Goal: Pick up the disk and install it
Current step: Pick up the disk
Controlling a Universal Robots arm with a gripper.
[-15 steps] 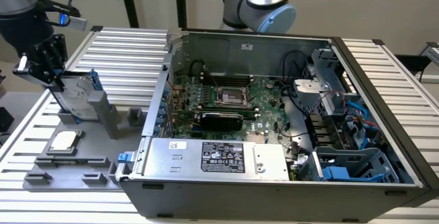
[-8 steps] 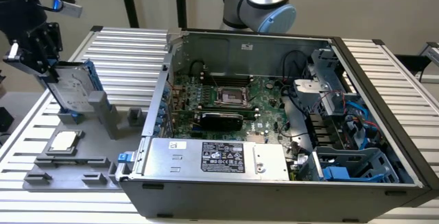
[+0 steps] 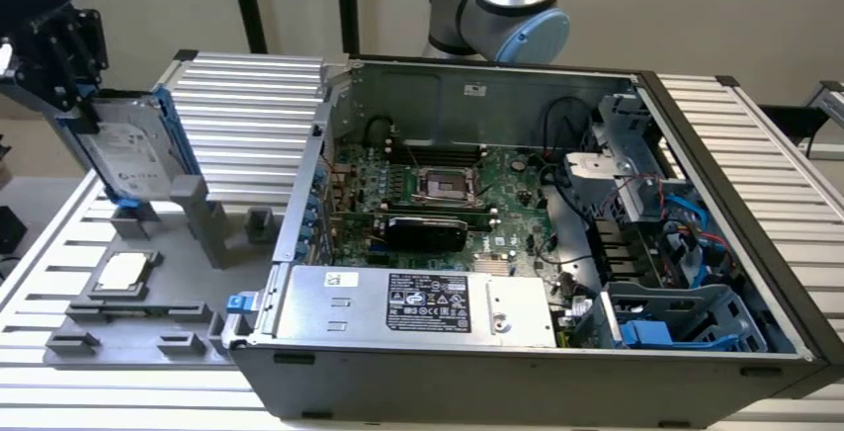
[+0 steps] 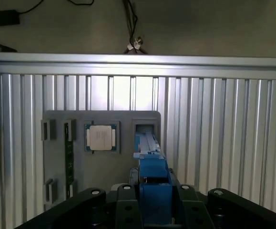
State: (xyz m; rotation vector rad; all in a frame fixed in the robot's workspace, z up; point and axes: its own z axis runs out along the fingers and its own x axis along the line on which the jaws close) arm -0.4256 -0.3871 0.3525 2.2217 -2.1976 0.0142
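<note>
I have the black tool pinching the flat silver-grey disk by its blue plastic carrier frame. It sits at the exterior view's left, directly above the grey plastic stand on the ribbed aluminium desk. I cannot tell whether its lower end is free of the slot. I judge the lift should run straight along the slot, without twist, so the frame doesn't bind. The disk stands on end, its long axis near vertical, with the top leaning slightly toward the exterior view's left.

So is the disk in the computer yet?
Not yet: the gripper holds the disk outside the computer, over the grey tray.
</note>
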